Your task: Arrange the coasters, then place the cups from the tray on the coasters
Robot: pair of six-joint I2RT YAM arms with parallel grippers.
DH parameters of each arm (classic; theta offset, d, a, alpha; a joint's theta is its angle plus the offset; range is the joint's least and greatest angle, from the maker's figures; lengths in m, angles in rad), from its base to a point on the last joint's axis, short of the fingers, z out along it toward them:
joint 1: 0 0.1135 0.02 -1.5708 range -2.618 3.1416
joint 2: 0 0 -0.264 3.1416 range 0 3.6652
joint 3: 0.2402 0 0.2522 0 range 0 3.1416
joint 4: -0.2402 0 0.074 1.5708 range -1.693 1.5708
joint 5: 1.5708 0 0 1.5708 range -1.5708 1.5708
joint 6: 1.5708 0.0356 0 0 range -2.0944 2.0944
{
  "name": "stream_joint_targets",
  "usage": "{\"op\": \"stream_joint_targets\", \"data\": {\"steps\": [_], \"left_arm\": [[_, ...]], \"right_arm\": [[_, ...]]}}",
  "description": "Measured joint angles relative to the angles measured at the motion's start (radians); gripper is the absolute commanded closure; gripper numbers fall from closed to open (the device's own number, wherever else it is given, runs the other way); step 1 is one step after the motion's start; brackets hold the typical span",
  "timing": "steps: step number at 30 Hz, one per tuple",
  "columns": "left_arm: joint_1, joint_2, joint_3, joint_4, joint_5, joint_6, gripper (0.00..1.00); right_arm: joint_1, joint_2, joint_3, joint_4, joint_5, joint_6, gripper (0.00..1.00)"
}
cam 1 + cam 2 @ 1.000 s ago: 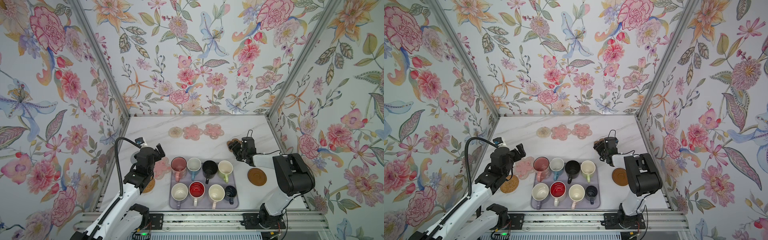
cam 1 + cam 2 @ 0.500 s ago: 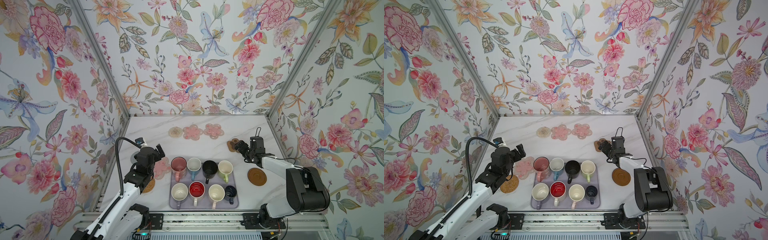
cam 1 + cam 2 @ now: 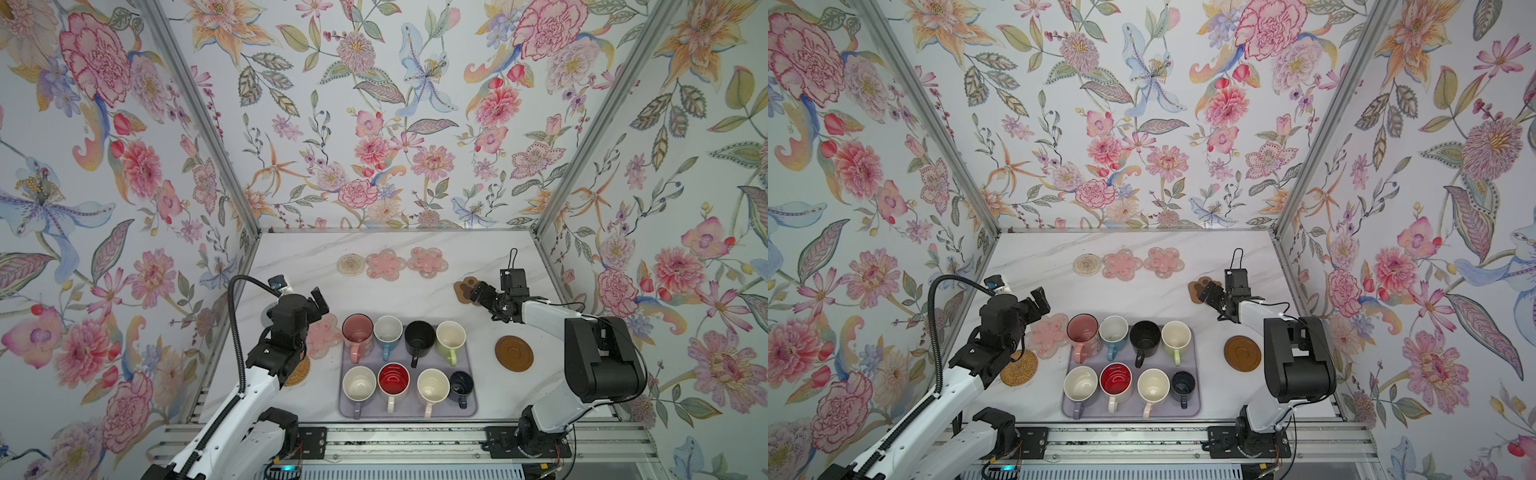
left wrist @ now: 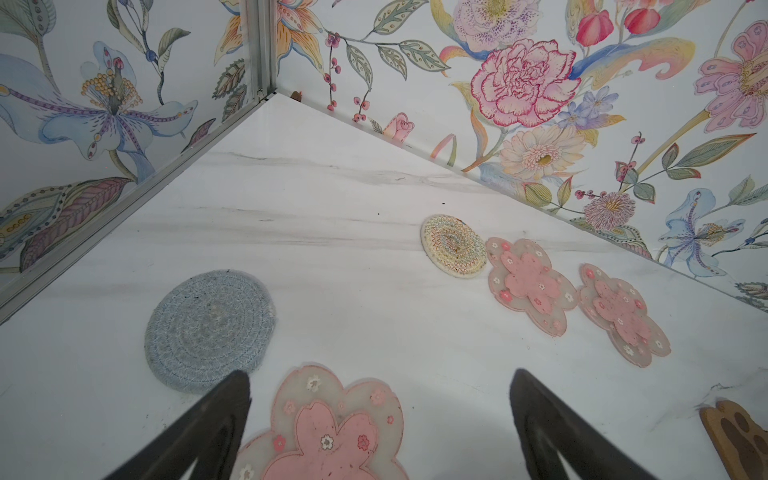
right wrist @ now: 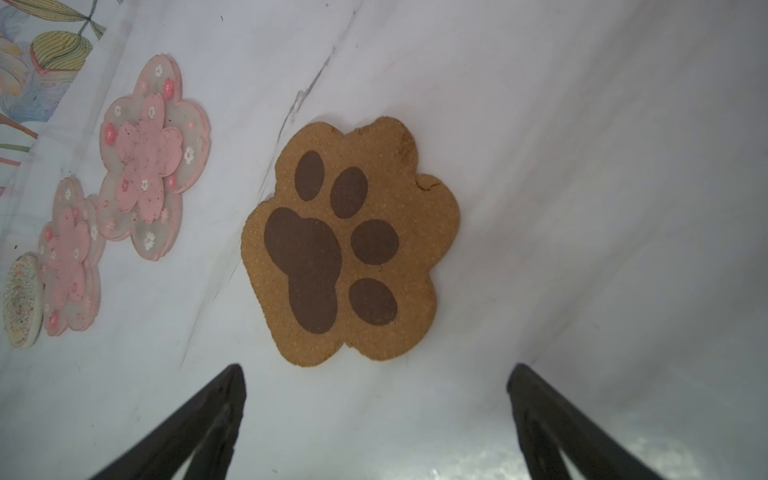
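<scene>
Right gripper [image 5: 378, 368]: jaws spread wide, nothing between them. Paw coaster [image 5: 353, 241] flat on the marble just ahead of the tips, untouched, beyond the far right corner of the tray [image 3: 409, 413].

Left gripper [image 4: 380, 374]: equally wide and empty, poised over the near flower coaster [image 4: 332, 432], just beside the tray's left edge. Grey knitted coaster [image 4: 210, 328] further left, close to the side wall. Rattan coaster [image 3: 1018, 368] also left of the tray, partly under the left arm: little free room on that side.

Wooden disc [image 3: 514, 352] alone right of the tray, bare marble around it.

Broad bare strip beyond the tray, up to a far row: beaded coaster [image 3: 351, 264], middle flower coaster [image 3: 385, 264], end flower coaster [image 3: 428, 262], close together.

Eight cups [image 3: 419, 334] upright on the tray, packed in two rows.
</scene>
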Motion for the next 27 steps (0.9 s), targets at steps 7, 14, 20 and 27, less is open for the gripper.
{"op": "stream_joint_targets", "data": {"steps": [7, 14, 20, 27], "left_arm": [[0.001, -0.005, 0.000, 0.000, 0.000, 0.000, 0.01], [0.002, -0.005, 0.000, 0.000, 0.000, 0.000, 0.01], [0.005, -0.005, 0.000, -0.001, 0.000, 0.000, 0.01], [0.008, -0.005, 0.000, -0.001, 0.000, 0.000, 0.01]], "right_arm": [[0.000, 0.079, 0.064, -0.002, -0.011, -0.023, 0.01], [0.000, 0.155, 0.148, 0.010, -0.021, -0.023, 0.01], [0.001, 0.225, 0.237, 0.007, -0.037, -0.031, 0.01], [0.023, 0.356, 0.433, -0.070, -0.043, -0.101, 0.01]]}}
